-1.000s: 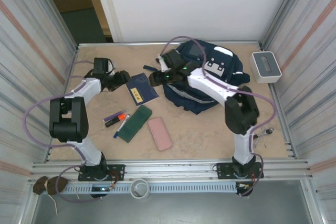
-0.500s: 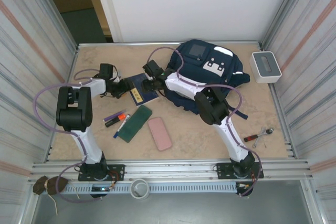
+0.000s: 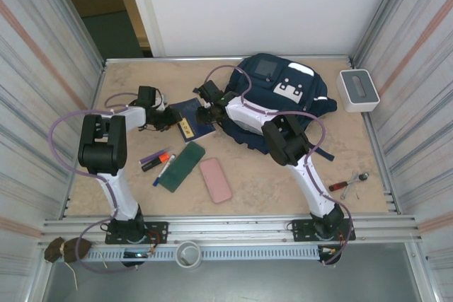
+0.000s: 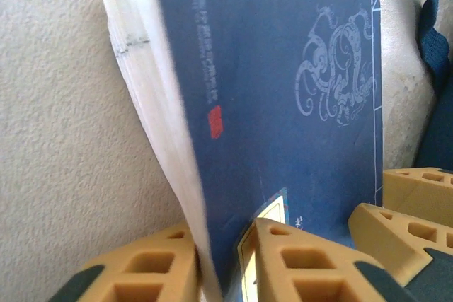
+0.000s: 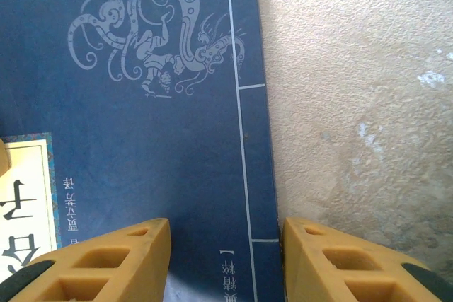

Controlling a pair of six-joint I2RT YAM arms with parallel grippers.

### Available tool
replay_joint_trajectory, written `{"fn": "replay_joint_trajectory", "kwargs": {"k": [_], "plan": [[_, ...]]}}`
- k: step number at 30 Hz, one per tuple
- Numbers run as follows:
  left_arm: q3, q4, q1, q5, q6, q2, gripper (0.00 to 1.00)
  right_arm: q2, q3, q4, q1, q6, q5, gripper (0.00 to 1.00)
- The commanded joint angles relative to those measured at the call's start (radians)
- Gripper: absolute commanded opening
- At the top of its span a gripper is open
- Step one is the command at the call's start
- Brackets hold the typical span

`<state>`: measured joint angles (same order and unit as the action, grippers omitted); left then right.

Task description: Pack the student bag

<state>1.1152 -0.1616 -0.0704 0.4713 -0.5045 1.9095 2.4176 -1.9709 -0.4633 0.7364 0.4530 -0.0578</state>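
Nearest the arm bases, a pink oblong case [image 3: 215,180] lies flat on the beige speckled table [image 3: 283,189]. A dark green flat pouch [image 3: 182,165] lies just to its left, with a few coloured marker pens [image 3: 156,158] beside that. Well to the right sits a small red-handled metal tool [image 3: 346,183]. Farther in, left of centre, is a dark-blue softcover book [image 3: 192,119] with a pale dragon drawing and a cream title label. The left gripper [image 3: 168,118] meets it from the left; the left wrist view shows its yellow fingers [image 4: 297,259] clamped on the book's edge, one under the pages and one on the cover, with that side tipped up off the table. The right gripper [image 3: 208,114] is at the book's opposite side. In its own view its jaws stand apart, one finger [image 5: 106,259] over the cover and the other over bare table, the book's edge between them. Just right of the book, on the far half of the table, the student bag [image 3: 283,97] lies flat, a navy-blue fabric backpack with its grey square patch and white label facing up. The right arm crosses its near left part. A white-grey rectangular box [image 3: 359,90] sits by the far right wall, apart from the bag.
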Motion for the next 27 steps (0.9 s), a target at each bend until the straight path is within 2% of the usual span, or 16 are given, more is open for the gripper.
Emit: {"fn": "replay_joint_trajectory", "kwargs": {"k": [1, 9, 14, 18, 19, 20, 23, 27], "plan": [[0.033, 0.011, -0.03, 0.05, 0.004, 0.002, 0.19, -0.007, 0.021, 0.025, 0.005, 0.015, -0.067, 0.44], [0.056, 0.036, 0.0, 0.059, 0.028, -0.065, 0.0, -0.11, 0.021, 0.002, -0.031, -0.044, -0.151, 0.53], [0.042, 0.125, 0.029, 0.127, -0.014, -0.171, 0.0, -0.259, 0.047, -0.049, -0.053, -0.101, -0.213, 0.61], [0.017, 0.22, 0.032, 0.208, -0.08, -0.273, 0.0, -0.406, 0.143, -0.064, -0.095, -0.13, -0.291, 0.68], [0.012, 0.244, 0.032, 0.232, -0.101, -0.295, 0.0, -0.438, 0.162, -0.067, -0.111, -0.132, -0.322, 0.71], [0.004, 0.276, 0.029, 0.26, -0.129, -0.322, 0.0, -0.474, 0.185, -0.069, -0.132, -0.131, -0.357, 0.78], [-0.017, 0.359, 0.013, 0.325, -0.216, -0.388, 0.0, -0.574, 0.257, -0.054, -0.203, -0.119, -0.494, 0.91], [-0.013, 0.369, -0.054, 0.356, -0.235, -0.465, 0.0, -0.698, 0.373, 0.034, -0.301, -0.08, -0.626, 0.99]]}}
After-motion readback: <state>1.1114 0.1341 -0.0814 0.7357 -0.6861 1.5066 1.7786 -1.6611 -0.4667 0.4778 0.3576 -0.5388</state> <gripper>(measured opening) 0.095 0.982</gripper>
